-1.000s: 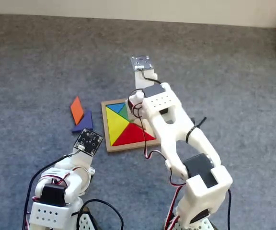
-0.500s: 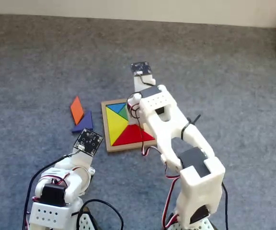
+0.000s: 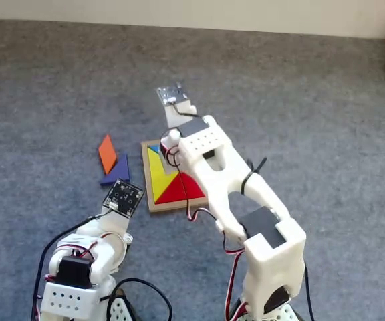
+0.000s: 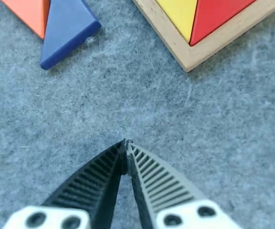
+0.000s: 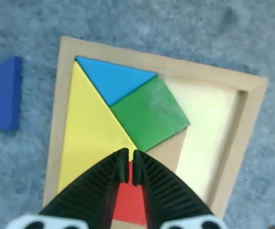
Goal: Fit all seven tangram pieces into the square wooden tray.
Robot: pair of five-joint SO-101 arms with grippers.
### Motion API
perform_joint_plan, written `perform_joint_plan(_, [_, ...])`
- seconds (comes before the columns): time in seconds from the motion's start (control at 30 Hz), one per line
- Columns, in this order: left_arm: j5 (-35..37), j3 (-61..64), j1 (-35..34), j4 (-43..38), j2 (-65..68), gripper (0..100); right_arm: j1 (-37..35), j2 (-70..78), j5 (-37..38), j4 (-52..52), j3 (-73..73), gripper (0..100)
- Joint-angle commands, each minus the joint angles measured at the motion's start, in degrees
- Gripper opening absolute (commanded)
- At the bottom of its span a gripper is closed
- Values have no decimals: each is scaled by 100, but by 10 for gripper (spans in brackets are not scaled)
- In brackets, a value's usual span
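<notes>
Your right end effector, tips pressed together and holding nothing, hangs over the square wooden tray. In the last second that arm has swung left across the tray (nothing else has shifted). Your left end effector, also pressed together and empty, sits above bare worktop by the tray's near-left corner.

Count:
- One tray.
- Four pieces seated in it: yellow triangle, red triangle, light blue triangle, green square.
- A pale patch that may be a fifth piece.
- Two pieces left of the tray, touching: orange parallelogram and dark blue triangle.
</notes>
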Motion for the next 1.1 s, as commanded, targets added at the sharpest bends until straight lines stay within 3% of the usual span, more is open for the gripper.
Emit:
perform_joint_plan(0.0, [35,110,-48,18,-233,7,-84,-75,132,752,-848,22])
perform_joint_plan(0.17, [35,110,-48,18,-233,7,-92,-444,141,1692,-1543,22])
perform_joint_plan(0.3, [35,110,-48,18,-233,7,-48,-1323,141,1930,-1191,4])
perform_joint_plan(0.9, [35,110,-48,18,-233,7,1138,-6211,141,1903,3327,4])
perform_joint_plan(1.07, [35,110,-48,18,-233,7,1842,-7477,141,1103,4963,4])
